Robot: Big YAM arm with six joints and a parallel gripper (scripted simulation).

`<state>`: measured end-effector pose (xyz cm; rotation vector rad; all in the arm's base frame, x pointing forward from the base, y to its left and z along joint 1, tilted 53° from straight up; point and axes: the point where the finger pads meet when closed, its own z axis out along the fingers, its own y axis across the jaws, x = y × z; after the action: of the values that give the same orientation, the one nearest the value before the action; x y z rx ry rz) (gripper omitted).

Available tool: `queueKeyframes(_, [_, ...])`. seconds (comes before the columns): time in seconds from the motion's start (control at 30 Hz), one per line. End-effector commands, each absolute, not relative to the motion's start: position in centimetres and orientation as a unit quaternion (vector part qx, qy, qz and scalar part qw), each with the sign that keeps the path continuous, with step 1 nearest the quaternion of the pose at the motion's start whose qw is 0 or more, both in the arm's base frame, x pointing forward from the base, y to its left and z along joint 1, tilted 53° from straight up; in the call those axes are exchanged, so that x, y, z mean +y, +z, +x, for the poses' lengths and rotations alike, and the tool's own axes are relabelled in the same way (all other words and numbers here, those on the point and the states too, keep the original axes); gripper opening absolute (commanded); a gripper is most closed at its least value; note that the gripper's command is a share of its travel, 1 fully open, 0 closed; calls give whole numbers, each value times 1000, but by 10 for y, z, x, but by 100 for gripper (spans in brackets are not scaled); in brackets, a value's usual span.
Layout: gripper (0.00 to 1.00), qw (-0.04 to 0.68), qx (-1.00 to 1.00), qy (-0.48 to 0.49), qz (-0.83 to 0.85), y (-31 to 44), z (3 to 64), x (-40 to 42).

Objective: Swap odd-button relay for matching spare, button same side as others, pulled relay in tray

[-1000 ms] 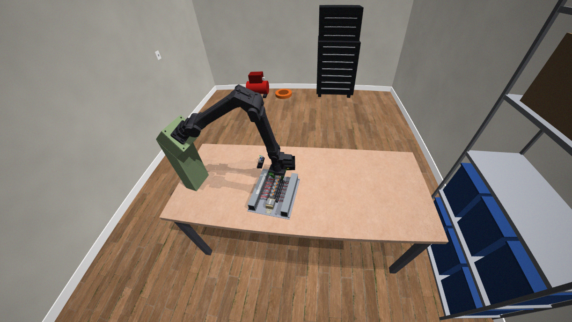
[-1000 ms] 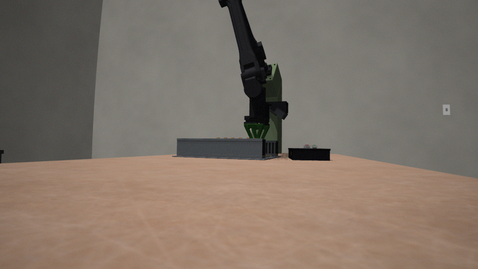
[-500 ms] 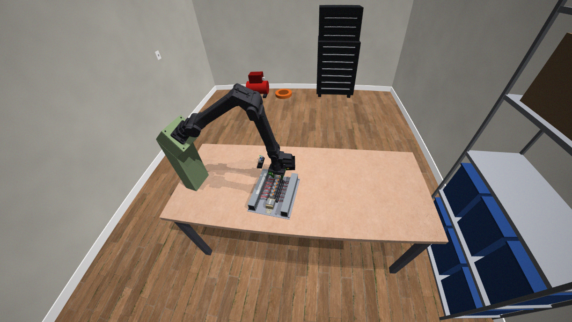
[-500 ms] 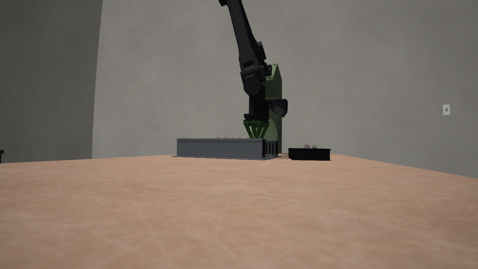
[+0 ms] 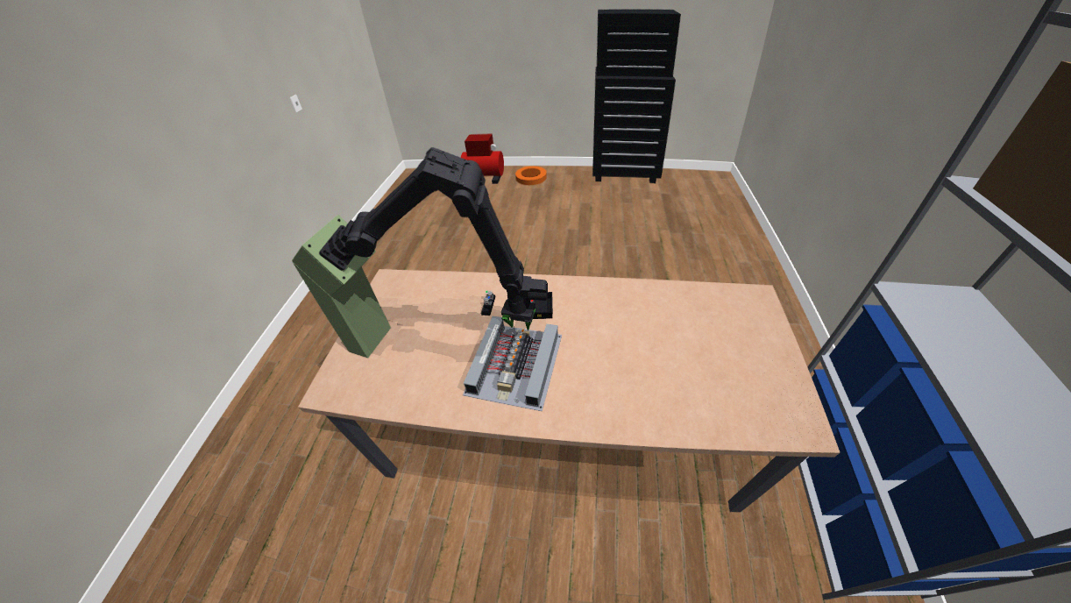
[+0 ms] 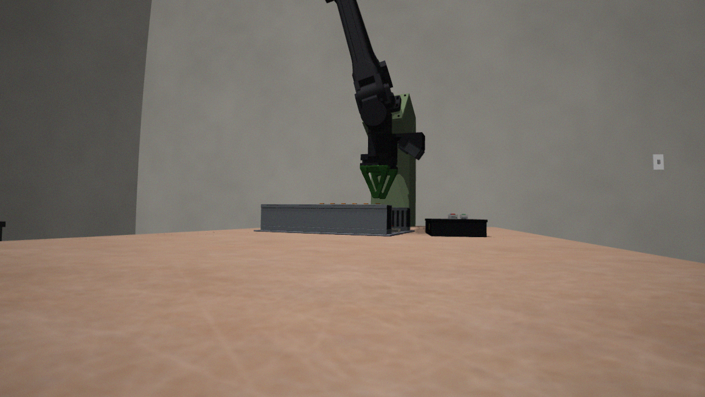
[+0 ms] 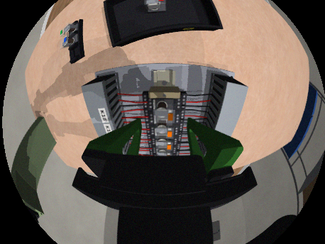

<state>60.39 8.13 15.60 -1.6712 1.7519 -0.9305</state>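
Note:
A grey relay panel (image 5: 541,368) (image 6: 320,219) (image 7: 94,101) lies on the table. Its row of relays (image 5: 513,355) (image 7: 162,115) shows orange test buttons (image 6: 342,203). My gripper (image 5: 517,320) (image 6: 378,196) (image 7: 164,122) is open and empty. It hangs a little above the far end of the row, one green finger on each side. A relay with a red button (image 7: 155,3) (image 6: 451,216) lies in the black tray (image 7: 199,11) (image 6: 456,227) beyond the panel. A small black spare holder (image 5: 486,305) (image 7: 76,44) left of the tray holds spares with green and blue buttons.
The arm's green pedestal (image 5: 341,295) (image 6: 405,128) stands at the table's left end. A beige block (image 7: 162,76) sits in the panel ahead of the fingers. Grey wire ducts flank the relay row. A shelf with blue bins (image 5: 899,419) stands right of the table.

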Motion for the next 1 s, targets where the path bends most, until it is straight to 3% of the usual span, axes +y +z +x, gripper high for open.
queueKeyframes(0.0, [59,284,644,-347,-619,177,594,93])
queueKeyframes(0.97, [59,285,644,-350,-618,180,593,91])
